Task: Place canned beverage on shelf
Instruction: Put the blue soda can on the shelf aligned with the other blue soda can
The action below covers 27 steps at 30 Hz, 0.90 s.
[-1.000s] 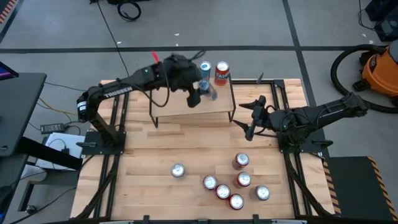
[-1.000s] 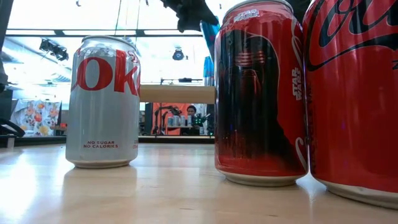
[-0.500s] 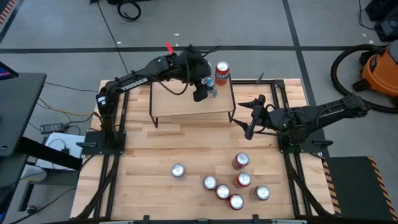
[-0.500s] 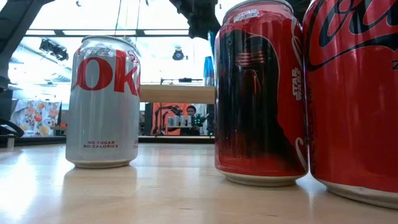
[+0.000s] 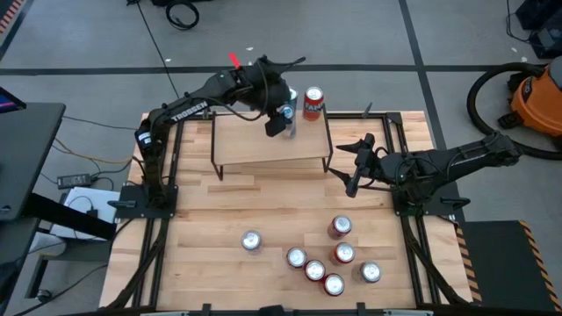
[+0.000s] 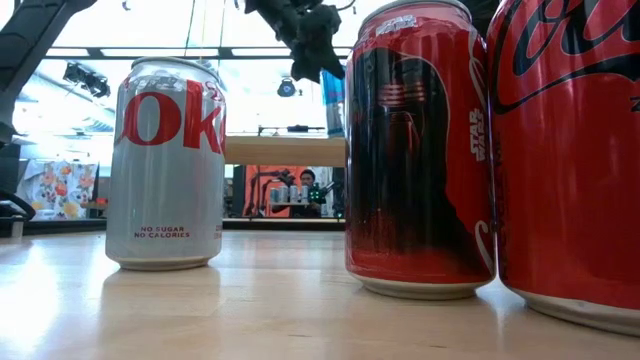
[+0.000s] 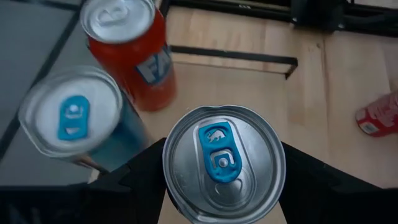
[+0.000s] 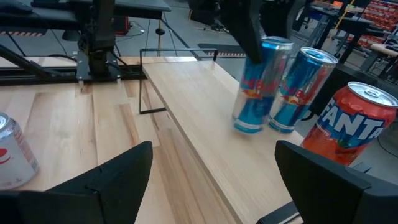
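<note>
My left gripper hangs over the far right part of the shelf, shut on a slim blue-and-silver can; the left wrist view looks down on that can's top. Close by, a second blue can and an orange Fanta can stand upright on the shelf board. In the low view the left gripper shows above the shelf. My right gripper waits open beside the shelf's right end, with nothing between its fingers. My left gripper pinches the slim can's upper wall between its two fingers, one on either side of the top rim. The fingers slant down from above. The can is tilted, its base just over the shelf board; whether it touches, I cannot tell.
Several cans stand on the near part of the slatted tabletop, one silver can apart from them to the left. In the low view a silver Coke can and two red ones fill the foreground. Black frame rails run along both table sides.
My left gripper has carried the slim can toward the table's far edge, over the shelf and closer to the standing blue can and the Fanta can, tipping further downward. It stays shut on the can.
</note>
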{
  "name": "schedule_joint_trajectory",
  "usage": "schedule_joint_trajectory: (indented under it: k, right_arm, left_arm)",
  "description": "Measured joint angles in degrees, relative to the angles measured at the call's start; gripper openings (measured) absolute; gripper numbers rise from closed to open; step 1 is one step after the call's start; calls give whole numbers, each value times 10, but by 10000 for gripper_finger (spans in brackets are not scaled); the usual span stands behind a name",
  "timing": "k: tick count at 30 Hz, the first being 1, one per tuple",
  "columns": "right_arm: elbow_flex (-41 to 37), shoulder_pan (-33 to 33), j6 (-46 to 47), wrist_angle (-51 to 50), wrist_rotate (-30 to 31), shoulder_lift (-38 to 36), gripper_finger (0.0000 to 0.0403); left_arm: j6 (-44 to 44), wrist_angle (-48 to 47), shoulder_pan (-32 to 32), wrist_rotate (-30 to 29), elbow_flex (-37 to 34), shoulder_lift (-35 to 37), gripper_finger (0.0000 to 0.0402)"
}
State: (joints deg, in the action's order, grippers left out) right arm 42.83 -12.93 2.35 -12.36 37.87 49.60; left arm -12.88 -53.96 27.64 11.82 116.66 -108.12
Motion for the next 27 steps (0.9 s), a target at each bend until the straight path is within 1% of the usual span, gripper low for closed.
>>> schedule_joint_trajectory:
  k: [5,11,27]
  right_arm:
    - [0,0,0,3,0,0,349]
    - [0,0,0,6,-1,0,349]
    - [0,0,0,11,-5,0,349]
  left_arm:
    - [-3,-12,-19,3,0,-10,247]
    - [-15,-1,-44,7,1,-19,247]
    - [-9,-6,-58,4,1,-20,247]
